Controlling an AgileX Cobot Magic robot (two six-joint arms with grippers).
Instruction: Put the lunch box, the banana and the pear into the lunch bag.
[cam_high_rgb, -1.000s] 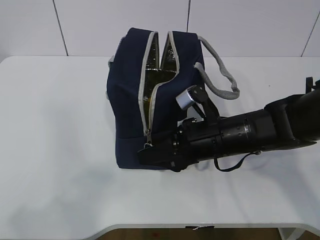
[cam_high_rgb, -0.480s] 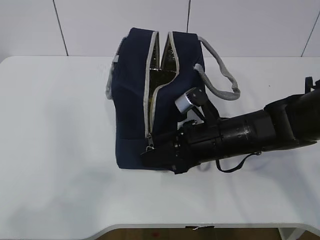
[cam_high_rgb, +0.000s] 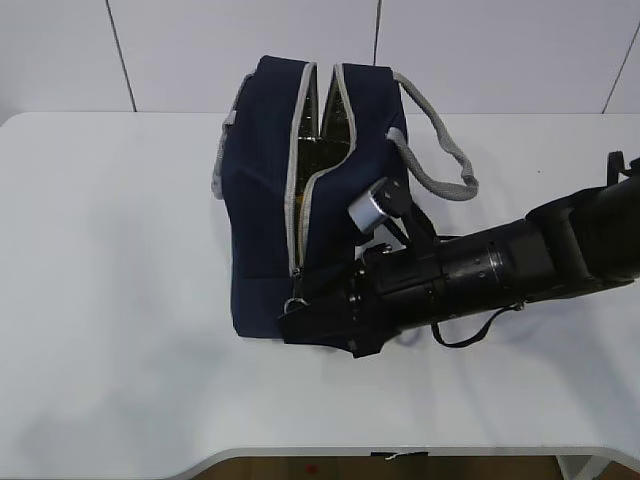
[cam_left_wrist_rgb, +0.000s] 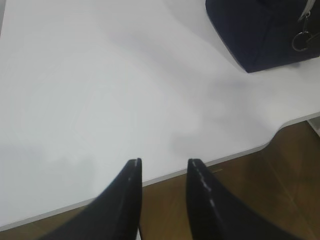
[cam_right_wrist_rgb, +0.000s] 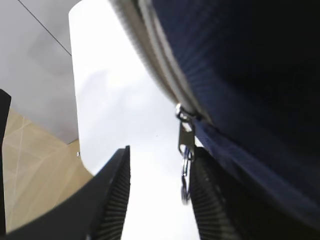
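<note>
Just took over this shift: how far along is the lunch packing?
No lunch box, banana or pear shows on the table, and I cannot tell whether they lie inside the lunch bag. Its zipper is mostly open. The right gripper is open around the ring pull. The left gripper is idle.

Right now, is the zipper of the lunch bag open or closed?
Open: the lunch bag's grey zipper edges gape, showing silvery lining.

Zipper pull (cam_right_wrist_rgb: 186, 150) seemingly touching end effector (cam_right_wrist_rgb: 160, 200)
</note>
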